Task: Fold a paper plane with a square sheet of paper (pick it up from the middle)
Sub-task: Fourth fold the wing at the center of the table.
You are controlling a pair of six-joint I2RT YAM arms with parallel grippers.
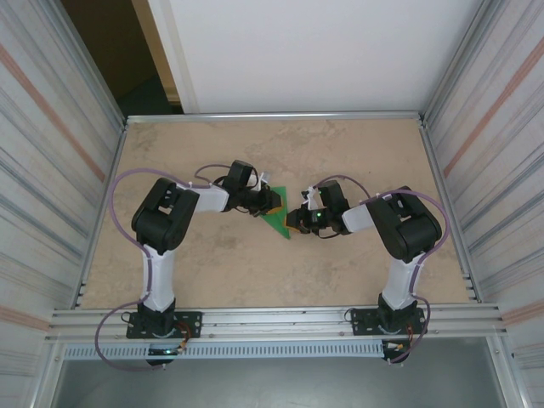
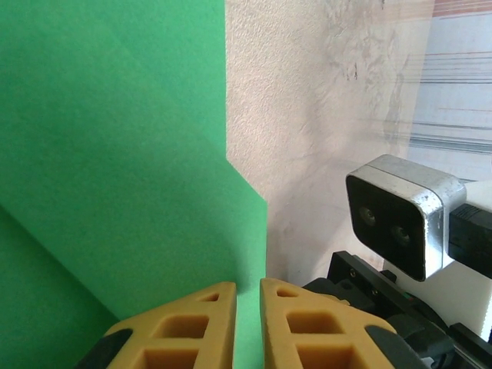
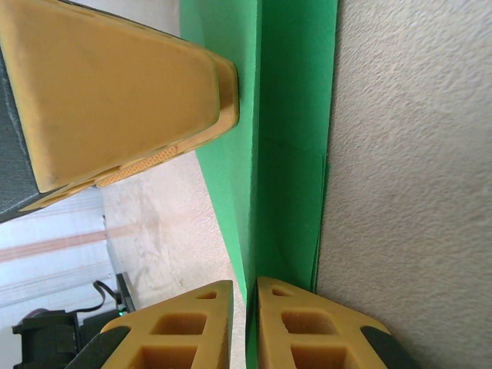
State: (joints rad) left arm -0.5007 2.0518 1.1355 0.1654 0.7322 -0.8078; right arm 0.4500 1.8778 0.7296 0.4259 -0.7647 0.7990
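Observation:
The green sheet of paper [image 1: 277, 223] lies folded into a pointed triangle at the table's middle, between the two arms. My left gripper [image 1: 274, 202] comes in from its upper left and my right gripper [image 1: 296, 219] from its right. In the left wrist view the paper [image 2: 115, 154] spreads as layered folds, and the left gripper [image 2: 247, 286] is shut on its edge, green showing in the narrow slit. In the right wrist view the paper [image 3: 292, 115] stands as a folded ridge, and the right gripper [image 3: 244, 283] is part open around it.
The beige table [image 1: 212, 255] is fenced by aluminium rails and corrugated walls. The right arm's wrist camera [image 2: 400, 215] sits close beside my left fingers. One left finger [image 3: 115, 84] looms just over the paper in the right wrist view.

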